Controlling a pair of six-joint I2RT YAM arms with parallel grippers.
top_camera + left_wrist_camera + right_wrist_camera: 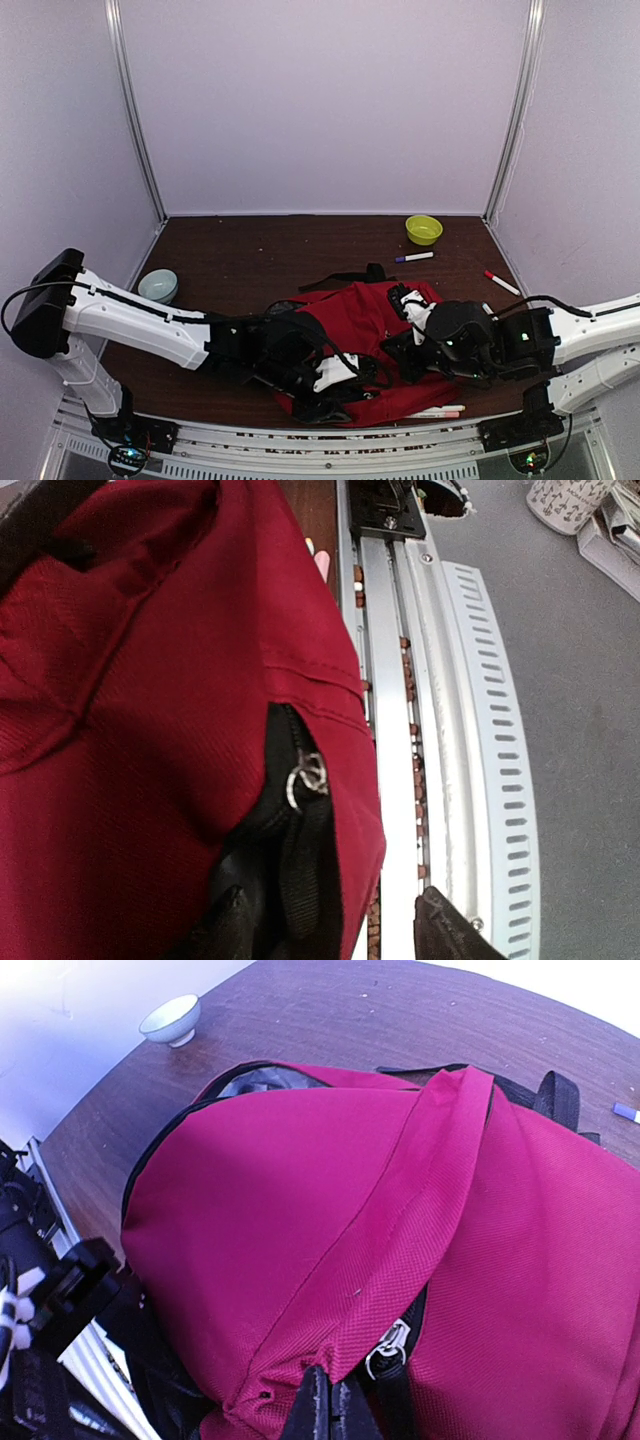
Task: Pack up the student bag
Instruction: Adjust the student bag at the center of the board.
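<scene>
Top external view: student bag (365,305) lies centred between right pincer (325,1405), clamped on its flap (400,1210), and left pincer (335,927), parted at its zipper (305,775).

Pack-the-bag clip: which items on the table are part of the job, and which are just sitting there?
Job: student bag, its fabric pinched by the right gripper. Probably to be packed: purple-capped marker, red-capped marker, pens by the near edge.
Lying about, likely: green bowl, pale blue bowl.
</scene>
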